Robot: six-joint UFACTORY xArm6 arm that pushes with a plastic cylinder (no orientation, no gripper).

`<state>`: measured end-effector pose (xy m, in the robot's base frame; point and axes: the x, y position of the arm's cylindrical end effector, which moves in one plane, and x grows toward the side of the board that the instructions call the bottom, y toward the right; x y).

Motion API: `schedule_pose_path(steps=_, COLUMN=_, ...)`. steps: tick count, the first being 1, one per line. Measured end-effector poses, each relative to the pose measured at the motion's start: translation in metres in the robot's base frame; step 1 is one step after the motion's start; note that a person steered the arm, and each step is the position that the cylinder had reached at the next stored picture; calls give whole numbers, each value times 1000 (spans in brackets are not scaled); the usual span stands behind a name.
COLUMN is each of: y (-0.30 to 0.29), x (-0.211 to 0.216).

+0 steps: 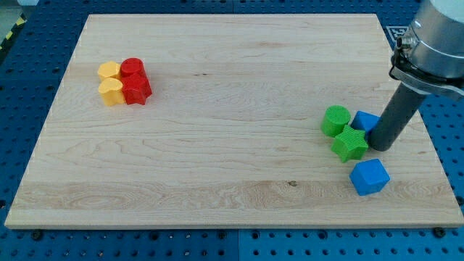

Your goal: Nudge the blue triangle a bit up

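our tip [379, 147] carries no fingers; it presses against the blue triangle [365, 120], partly hidden behind the rod, beside the green cylinder [336, 120] and green star [349, 143] at the worktop's [217, 145] right; the blue cube [370, 177] sits below

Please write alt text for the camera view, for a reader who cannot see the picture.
My tip presses against the blue triangle from below, beside the green cylinder and green star near the wooden board's right edge. A blue cube lies apart below them. Two yellow blocks and two red blocks cluster at upper left.
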<state>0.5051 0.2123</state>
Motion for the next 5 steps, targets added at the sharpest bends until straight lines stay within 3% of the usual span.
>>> schedule_pose_path(steps=5, y=2, x=-95)
